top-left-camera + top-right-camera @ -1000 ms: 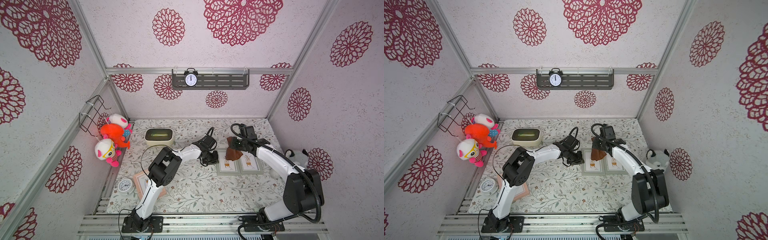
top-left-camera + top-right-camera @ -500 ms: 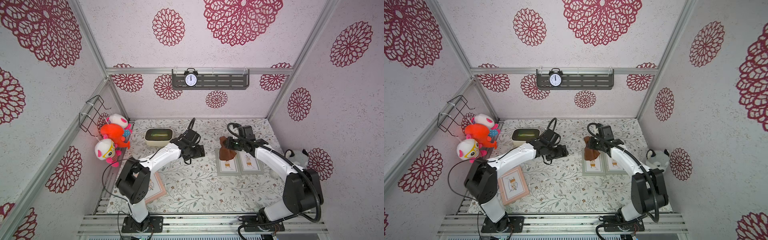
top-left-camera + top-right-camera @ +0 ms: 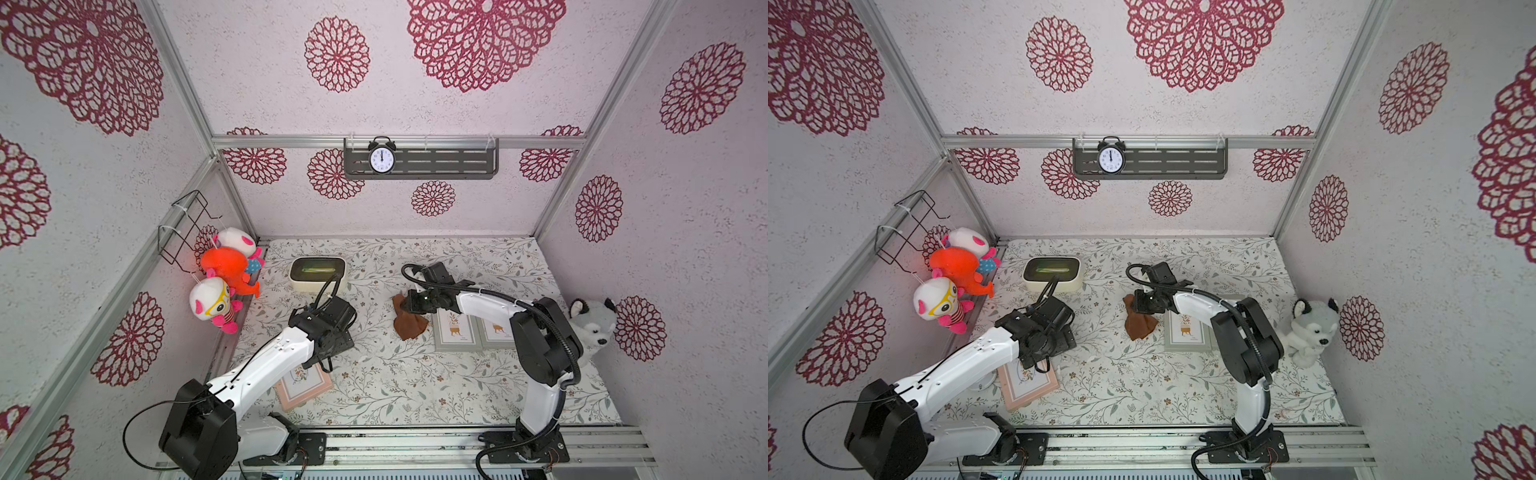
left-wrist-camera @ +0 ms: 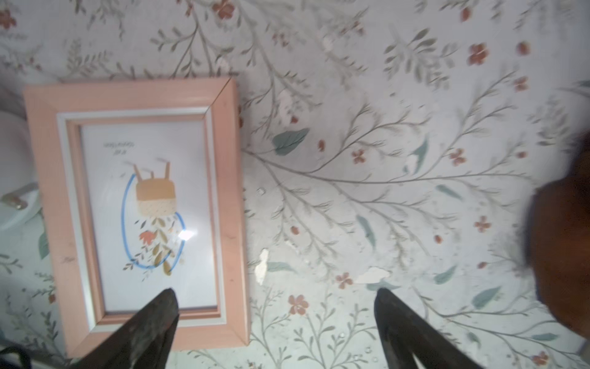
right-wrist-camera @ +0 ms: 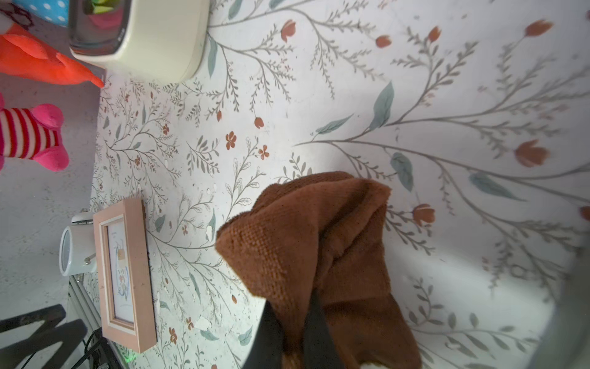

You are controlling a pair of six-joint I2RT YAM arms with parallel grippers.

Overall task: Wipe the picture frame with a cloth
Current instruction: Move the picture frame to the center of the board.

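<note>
In a top view I see the brown cloth (image 3: 409, 322), plain and crumpled, hanging from the right gripper (image 3: 411, 301) just beside the grey frame (image 3: 455, 332); one second before, it lay over this frame. In the right wrist view the jaws pinch the cloth. In the left wrist view the left gripper (image 4: 274, 292) stands wide, with one finger over the pink frame (image 4: 140, 207).

Picture frames: 3 (pink frame (image 3: 307, 388), two grey frames (image 3: 453, 338)). Cloth (image 3: 409, 326): 1, brown. Plush toys (image 3: 224, 266): 4, husky (image 3: 592, 324) included. Alarm clocks: 2 (black clock (image 3: 381, 160), white clock (image 5: 75, 252)). Cream box (image 3: 318, 286): 1. Wire basket (image 3: 185, 198): 1. Wall shelf (image 3: 449, 164): 1.
</note>
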